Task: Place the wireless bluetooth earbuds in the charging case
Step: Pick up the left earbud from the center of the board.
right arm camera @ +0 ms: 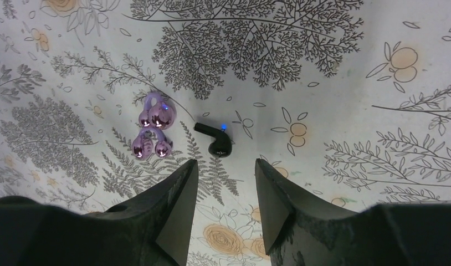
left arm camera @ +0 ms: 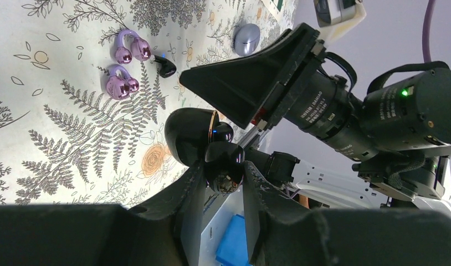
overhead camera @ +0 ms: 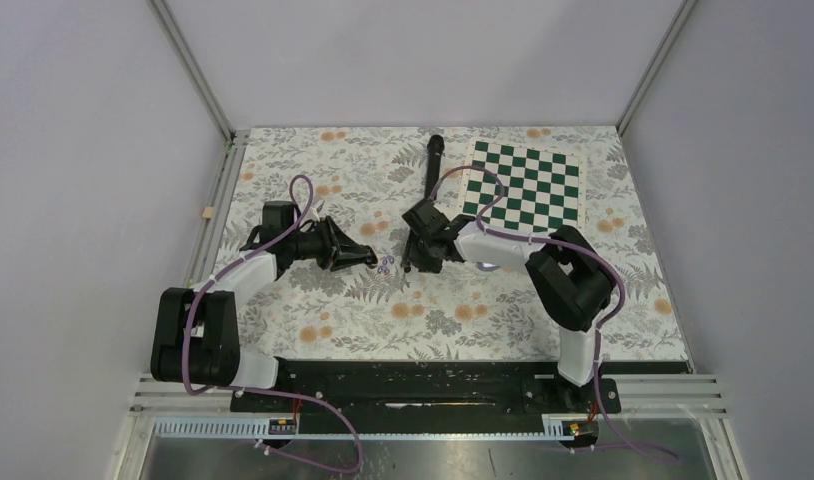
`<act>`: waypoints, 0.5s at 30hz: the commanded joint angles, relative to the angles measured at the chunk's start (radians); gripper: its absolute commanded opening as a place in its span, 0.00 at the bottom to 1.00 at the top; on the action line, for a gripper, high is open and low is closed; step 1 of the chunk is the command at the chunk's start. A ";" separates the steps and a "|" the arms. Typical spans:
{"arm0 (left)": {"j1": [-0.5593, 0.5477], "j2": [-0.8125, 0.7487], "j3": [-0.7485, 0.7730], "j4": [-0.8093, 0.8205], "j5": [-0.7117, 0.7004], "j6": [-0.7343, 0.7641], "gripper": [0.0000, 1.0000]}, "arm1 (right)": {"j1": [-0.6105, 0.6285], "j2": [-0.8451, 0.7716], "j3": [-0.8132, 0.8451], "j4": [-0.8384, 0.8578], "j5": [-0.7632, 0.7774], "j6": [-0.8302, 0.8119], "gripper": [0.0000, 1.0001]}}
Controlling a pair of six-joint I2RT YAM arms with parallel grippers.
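The tabletop [right arm camera: 334, 83] is covered with matte cloth printed with ferns and flowers. My left gripper [left arm camera: 223, 169] is clamped on a glossy black, rounded case [left arm camera: 187, 136]. My right gripper [right arm camera: 226, 166] hangs spread above the black earbud [right arm camera: 215, 138], which lies flat. Its stem runs crosswise to my fingers and points left in my right wrist view. Just beside it lie two shiny, looped purple earbuds [right arm camera: 158, 117].

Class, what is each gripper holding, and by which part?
Left gripper pinches the open black case by one half; right gripper, open, holds nothing.
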 commanded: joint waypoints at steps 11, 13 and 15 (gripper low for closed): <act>0.005 -0.028 0.007 0.011 0.035 0.036 0.00 | 0.006 0.091 0.061 0.011 -0.001 0.046 0.44; 0.005 -0.027 0.006 0.007 0.035 0.040 0.00 | 0.006 0.094 0.060 0.009 0.005 0.046 0.41; 0.005 -0.028 0.005 0.006 0.035 0.041 0.00 | 0.006 0.096 0.060 0.006 0.007 0.045 0.39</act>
